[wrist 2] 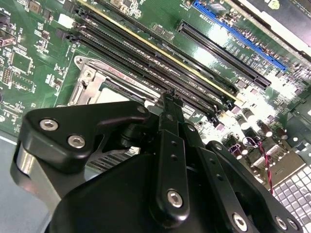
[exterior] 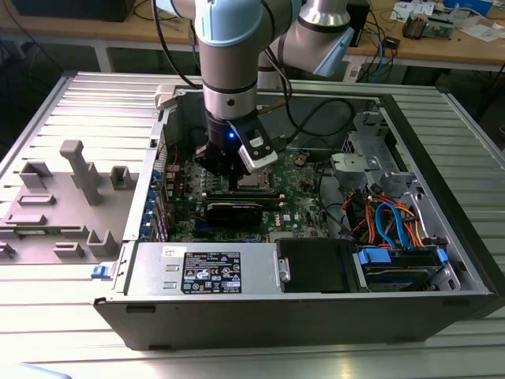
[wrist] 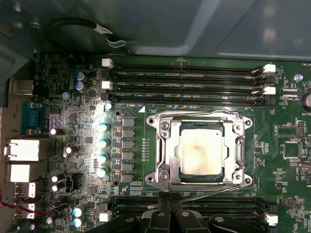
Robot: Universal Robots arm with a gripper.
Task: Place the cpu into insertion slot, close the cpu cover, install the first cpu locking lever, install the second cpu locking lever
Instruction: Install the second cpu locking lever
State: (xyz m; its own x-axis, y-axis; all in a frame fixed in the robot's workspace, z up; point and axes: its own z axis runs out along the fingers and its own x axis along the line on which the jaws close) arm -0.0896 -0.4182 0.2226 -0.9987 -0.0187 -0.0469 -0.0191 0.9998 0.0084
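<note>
Currently the cpu (wrist: 200, 151), dull silver-grey and smudged, sits in the insertion slot (wrist: 157, 145) under the cpu cover (wrist: 239, 145). The tool (wrist: 171, 216) hovers just beside the socket, fingers closed together and empty.

Open computer case (exterior: 316, 312) lies on a ribbed metal table (exterior: 71, 316). Green motherboard (wrist: 68, 126) carries long black memory slots (wrist: 189, 80) and blue-topped capacitors (wrist: 102, 141). Labelled power supply (exterior: 209, 272) sits near front; blue and orange cables (exterior: 390, 217) toward the exterior view's right.
</note>
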